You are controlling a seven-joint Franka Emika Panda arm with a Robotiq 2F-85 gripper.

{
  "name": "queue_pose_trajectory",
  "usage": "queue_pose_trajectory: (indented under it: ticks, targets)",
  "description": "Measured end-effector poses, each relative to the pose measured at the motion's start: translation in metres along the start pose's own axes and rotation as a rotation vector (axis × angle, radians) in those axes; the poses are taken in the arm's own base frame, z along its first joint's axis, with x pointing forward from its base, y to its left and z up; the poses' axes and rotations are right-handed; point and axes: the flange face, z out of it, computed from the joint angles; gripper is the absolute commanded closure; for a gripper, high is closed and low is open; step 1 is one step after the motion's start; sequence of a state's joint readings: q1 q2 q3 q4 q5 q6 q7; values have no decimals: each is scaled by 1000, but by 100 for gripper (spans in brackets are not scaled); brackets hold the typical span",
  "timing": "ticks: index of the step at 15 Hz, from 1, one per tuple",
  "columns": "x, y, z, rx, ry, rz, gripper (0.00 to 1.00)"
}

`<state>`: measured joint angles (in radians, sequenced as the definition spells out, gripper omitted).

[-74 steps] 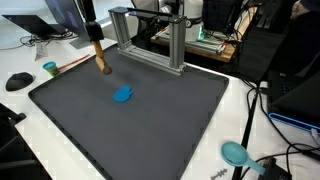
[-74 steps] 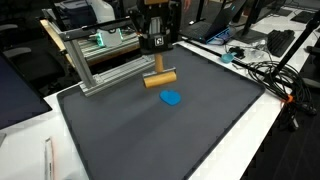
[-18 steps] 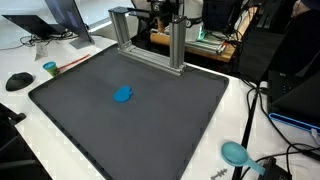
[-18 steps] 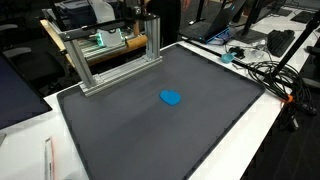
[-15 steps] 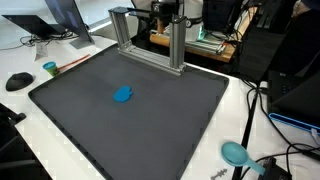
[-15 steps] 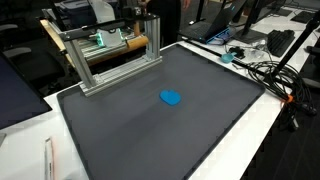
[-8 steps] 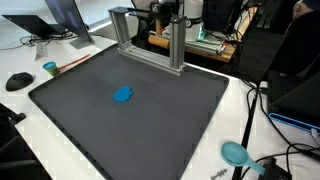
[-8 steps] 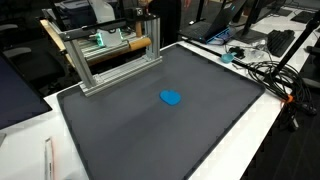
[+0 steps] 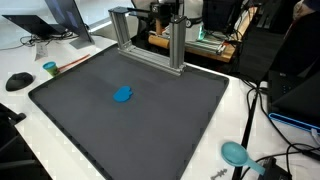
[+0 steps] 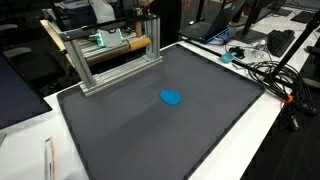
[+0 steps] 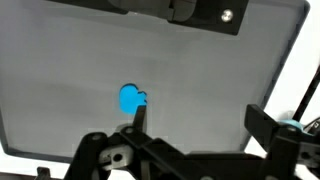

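A small blue object (image 9: 123, 95) (image 10: 171, 98) lies on the dark grey mat (image 9: 150, 135) (image 10: 150, 135). In the wrist view my gripper (image 11: 198, 120) stands open high above the mat, with nothing between its fingers. The blue object (image 11: 131, 99) shows just beyond the left fingertip (image 11: 136, 112), far below it. In the exterior views the arm is out of view above the mat, and the gripper itself is not clearly seen there. A wooden-coloured cylinder (image 10: 137, 43) hangs below the frame's top bar. I cannot tell whether anything touches it.
The aluminium frame stands along the mat's far edge. Off the mat are a teal cup (image 9: 50, 68), a computer mouse (image 9: 18, 81), a teal round object (image 9: 235, 152), and cables (image 10: 272, 72). Desks with equipment fill the background.
Several seconds ago the arm hung over the mat near the blue object with a wooden piece under it; it has since left the wooden piece at the frame and moved out of view above the mat. Over the last second nothing visibly moved.
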<state>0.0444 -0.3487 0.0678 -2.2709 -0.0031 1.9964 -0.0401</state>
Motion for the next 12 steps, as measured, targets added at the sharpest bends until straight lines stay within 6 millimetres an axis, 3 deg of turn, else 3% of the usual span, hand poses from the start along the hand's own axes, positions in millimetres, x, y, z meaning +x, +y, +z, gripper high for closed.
queue_pose_trajectory:
  ticks: [5, 12]
  targets:
    - [14, -1, 42, 12, -175, 5, 0]
    - [1, 12, 71, 23, -365, 61, 0]
